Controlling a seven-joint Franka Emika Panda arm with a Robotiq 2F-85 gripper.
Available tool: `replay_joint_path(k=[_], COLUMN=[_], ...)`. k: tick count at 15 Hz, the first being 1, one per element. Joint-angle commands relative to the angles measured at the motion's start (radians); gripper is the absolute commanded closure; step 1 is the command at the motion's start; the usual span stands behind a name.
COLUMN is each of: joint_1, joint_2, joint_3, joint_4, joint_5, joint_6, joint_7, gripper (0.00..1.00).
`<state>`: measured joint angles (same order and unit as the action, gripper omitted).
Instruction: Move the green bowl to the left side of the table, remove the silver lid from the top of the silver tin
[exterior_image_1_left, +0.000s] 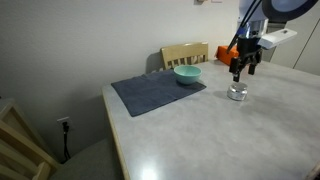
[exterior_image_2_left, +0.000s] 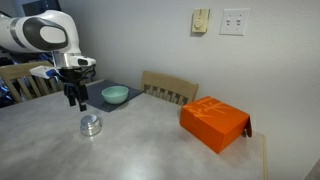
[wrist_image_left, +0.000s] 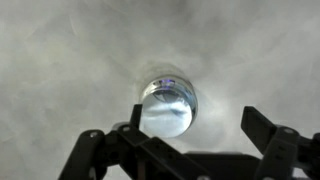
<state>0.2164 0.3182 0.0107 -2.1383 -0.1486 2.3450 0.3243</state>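
Observation:
The green bowl (exterior_image_1_left: 187, 74) sits on the near corner of a dark cloth mat; it also shows in an exterior view (exterior_image_2_left: 115, 95). The silver tin (exterior_image_1_left: 237, 93) stands on the light grey table (exterior_image_1_left: 200, 130), its silver lid (wrist_image_left: 167, 103) on top, seen from above in the wrist view. It also shows in an exterior view (exterior_image_2_left: 91, 125). My gripper (exterior_image_1_left: 241, 72) hangs just above the tin, open and empty, fingers apart; it also shows in an exterior view (exterior_image_2_left: 75, 101) and the wrist view (wrist_image_left: 190, 150).
A dark blue-grey cloth mat (exterior_image_1_left: 155, 93) lies under the bowl. An orange box (exterior_image_2_left: 213, 123) rests on the table. Wooden chairs (exterior_image_2_left: 168, 90) stand at the table's edge, one also behind the bowl (exterior_image_1_left: 184, 54). A wall stands close behind.

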Motion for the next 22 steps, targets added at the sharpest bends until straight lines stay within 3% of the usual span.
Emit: replay_joint_path(k=[1,5,10,14,19,22], joint_1=[-0.053,-0.09,-0.118,-0.1,-0.056,-0.06], joint_2=[-0.023,-0.005,0.013,0.026,0.058,0.08], joint_3=[0.031,0.045,0.055,0.043,0.0,0.0], joint_4=[-0.007,0.015,0.013,0.001,-0.024,-0.023], joint_5=[0.016,0.035,0.084,0.038,-0.117,-0.121], joint_6=[-0.14,-0.197,-0.096,-0.039,0.134,0.164], joint_7=[-0.193,-0.368,-0.445,-0.389,-0.204,-0.166], gripper=[0.0,0.0,0.0,0.0,0.0,0.0])
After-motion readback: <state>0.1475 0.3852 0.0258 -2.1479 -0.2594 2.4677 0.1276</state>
